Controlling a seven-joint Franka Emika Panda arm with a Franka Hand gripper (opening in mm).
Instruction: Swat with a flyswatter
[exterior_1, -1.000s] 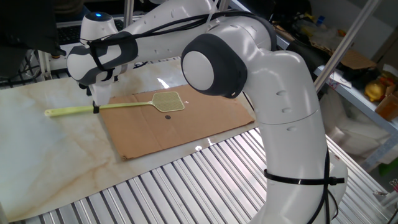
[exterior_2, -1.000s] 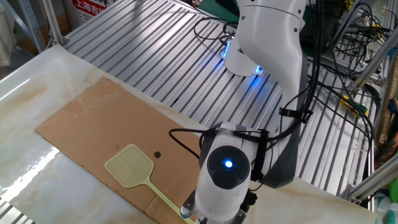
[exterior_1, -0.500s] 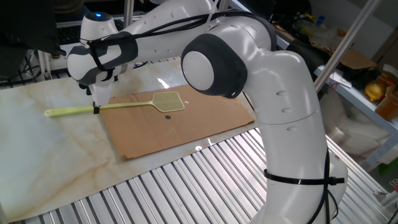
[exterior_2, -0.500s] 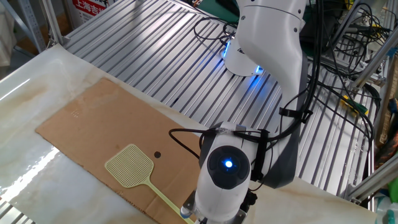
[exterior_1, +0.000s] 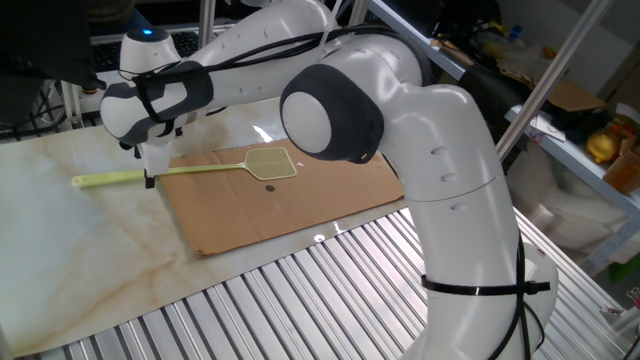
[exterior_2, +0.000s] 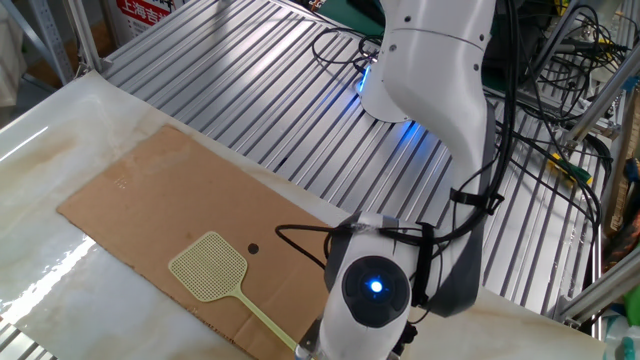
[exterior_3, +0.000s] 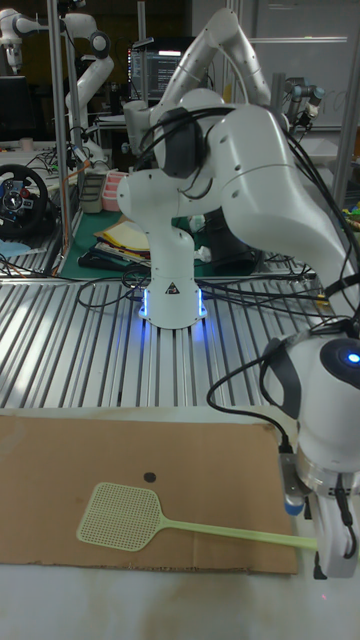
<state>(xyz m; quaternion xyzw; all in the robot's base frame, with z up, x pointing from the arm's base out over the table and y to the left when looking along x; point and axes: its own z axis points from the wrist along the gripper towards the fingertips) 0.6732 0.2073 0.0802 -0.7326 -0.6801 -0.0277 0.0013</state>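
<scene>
On the cardboard sheet (exterior_1: 290, 195) lies the flyswatter (exterior_1: 200, 168), light and whippy by its look, its handle overhanging the sheet's edge where the gripper (exterior_1: 150, 177) sits open at mid-shaft, a sensible place to hold.

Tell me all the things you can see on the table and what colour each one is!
flyswatter: one, pale yellow-green, lying flat with its mesh head on the cardboard and its handle reaching out over the marble
cardboard sheet: one, brown, flat on the table
dark spot: one, black, on the cardboard just beside the swatter head
table: one, pale marble top with ribbed metal along its edge
robot arm: one, white and grey
end effector: one, dark-tipped, down at the swatter's handle; it is open, not gripping
</scene>
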